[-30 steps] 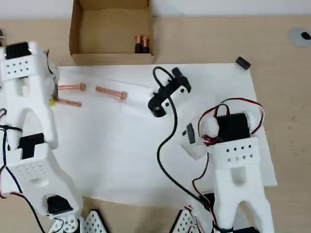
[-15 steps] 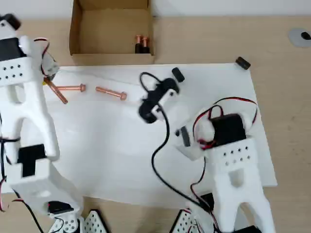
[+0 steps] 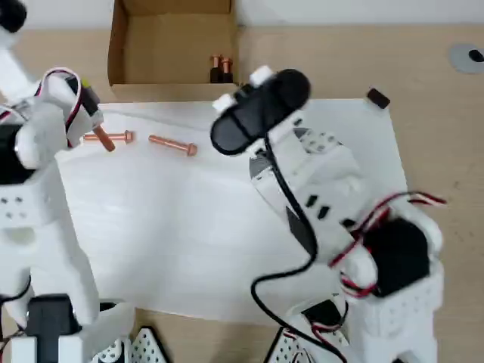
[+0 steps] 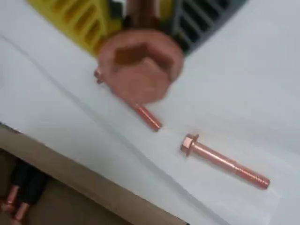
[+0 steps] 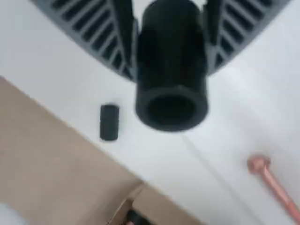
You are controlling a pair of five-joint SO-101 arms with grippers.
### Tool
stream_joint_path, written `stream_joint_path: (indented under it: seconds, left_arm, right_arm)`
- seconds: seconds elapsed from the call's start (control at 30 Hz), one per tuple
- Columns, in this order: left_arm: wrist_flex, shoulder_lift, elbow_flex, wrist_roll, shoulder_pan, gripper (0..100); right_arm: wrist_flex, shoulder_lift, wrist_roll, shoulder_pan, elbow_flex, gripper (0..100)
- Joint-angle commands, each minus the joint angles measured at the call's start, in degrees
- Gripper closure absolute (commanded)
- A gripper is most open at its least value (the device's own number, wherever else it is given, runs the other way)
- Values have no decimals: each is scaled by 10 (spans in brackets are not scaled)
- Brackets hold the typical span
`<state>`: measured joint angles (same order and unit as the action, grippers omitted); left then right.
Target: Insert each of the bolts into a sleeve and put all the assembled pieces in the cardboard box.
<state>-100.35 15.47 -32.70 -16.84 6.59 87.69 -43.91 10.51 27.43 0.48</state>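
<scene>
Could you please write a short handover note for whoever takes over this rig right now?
Left gripper: shut on a held bolt, over the white sheet.
Right gripper: shut on a black sleeve.
Loose: first loose bolt and second loose bolt on the sheet; a loose sleeve at its corner.
Done: two assembled pieces in the cardboard box.
Left: join the held pair, box it, then sleeve and box the loose bolts.

Robotics lab, wired robot arms (image 3: 45, 227), wooden table (image 3: 446, 174)
</scene>
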Motion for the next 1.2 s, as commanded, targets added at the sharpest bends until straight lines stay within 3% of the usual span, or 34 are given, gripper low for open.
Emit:
stream_joint_path:
  seconds: [0.0, 0.13, 0.27, 0.47, 0.77, 0.87, 0.97, 1.17]
  left_arm:
    - [-1, 38, 33, -6, -6, 990]
    - [-1, 73, 81, 5, -14, 988]
    - [-1, 122, 124, 83, -91, 990]
    - [24, 147, 163, 91, -182, 990]
    - [135, 128, 229, 87, -185, 990]
    - [151, 128, 243, 72, -193, 990]
    - [172, 130, 256, 43, -198, 990]
    - [222, 131, 272, 34, -203, 990]
  right_arm:
    - [-14, -27, -10, 7, 11, 986]
    - [-19, -54, -11, -22, 59, 986]
    - [-18, -89, -16, -89, 65, 986]
    - [-35, -165, -14, -106, 179, 986]
    - [-366, -454, -15, -109, 608, 987]
    - [-430, -570, -15, -109, 727, 987]
    - [-451, -668, -17, -107, 794, 987]
    - [-519, -651, -72, -105, 813, 987]
